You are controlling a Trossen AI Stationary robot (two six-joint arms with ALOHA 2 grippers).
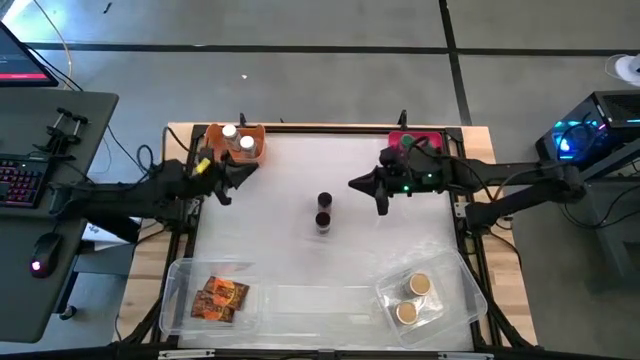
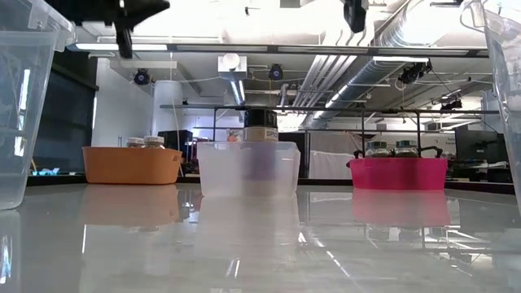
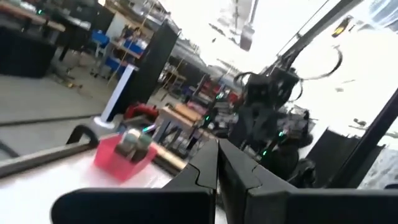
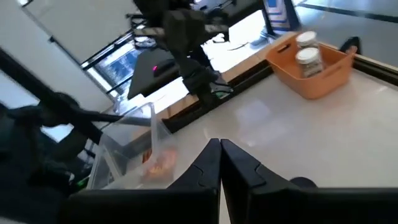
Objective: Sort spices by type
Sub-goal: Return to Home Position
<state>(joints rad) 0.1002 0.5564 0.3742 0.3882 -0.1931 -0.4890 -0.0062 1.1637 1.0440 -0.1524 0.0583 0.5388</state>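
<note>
Sorting looks part-way by how things lie: we see 2 white-lidded spice jars [image 1: 237,138] in the orange plastic basket [image 1: 257,152] at the table's far left corner, jars we can only half make out in the pink plastic basket [image 1: 434,136] at the far right, 2 tan-topped jars [image 1: 412,298] in a clear plastic tub [image 1: 466,288] at the near right, and orange spice packets [image 1: 219,298] in another clear tub [image 1: 178,282] at the near left. Between them, in a clear, whitish container, 2 dark-lidded spice jars [image 1: 323,212] stand upright, touching each other; the low view shows only a black cap with a label above the container's rim. We judge these 2 are what remains to place, though which bin suits them we cannot tell. Left gripper [image 1: 232,183] hovers just beside the orange basket, right gripper [image 1: 383,192] near the pink one, both raised; each wrist view shows its fingers pressed together, holding nothing. Any pick would call for spreading the fingers and descending over 1 jar without toppling its neighbour.
</note>
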